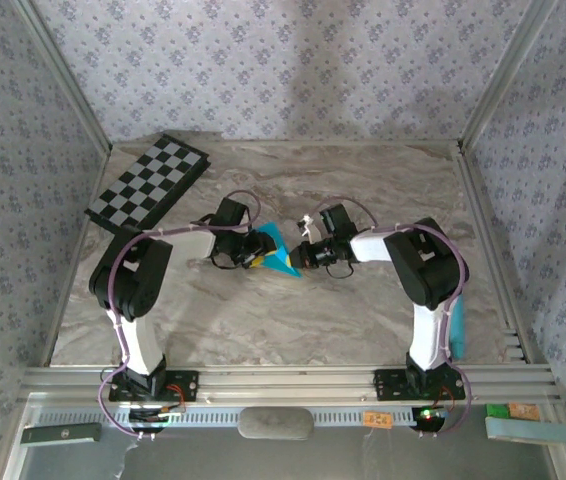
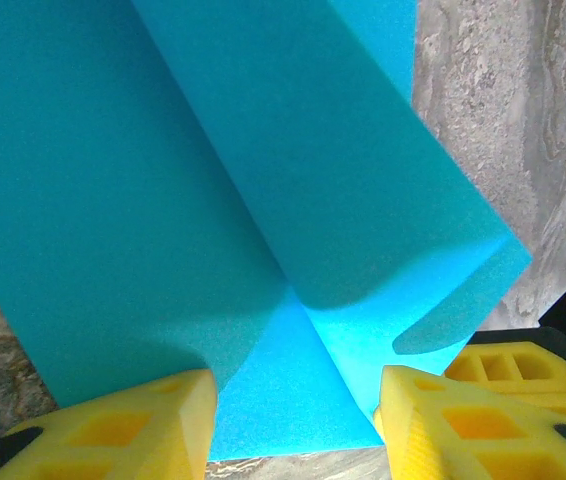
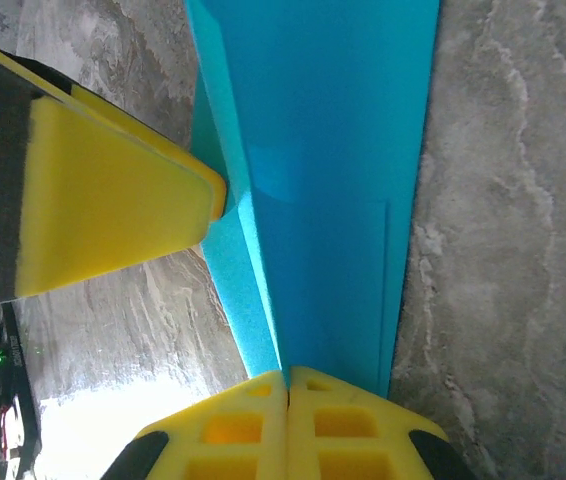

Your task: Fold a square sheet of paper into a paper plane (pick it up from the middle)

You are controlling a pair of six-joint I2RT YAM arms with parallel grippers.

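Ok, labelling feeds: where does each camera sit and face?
Top external: above and behind the bases, looking down at the table; left arm and right arm show.
Left wrist: on the left arm, looking along the open left end effector at the turquoise paper.
Right wrist: on the right arm, looking along the right end effector, shut on that paper.
Shared: the paper, in all three.

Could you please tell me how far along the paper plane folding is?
Done: the thin turquoise-blue paper sheet already shows lengthwise folds. In hand: the right end effector pinches its creased edge, and the left end effector stands open astride the sheet. Left: it is not yet a narrow pointed dart.
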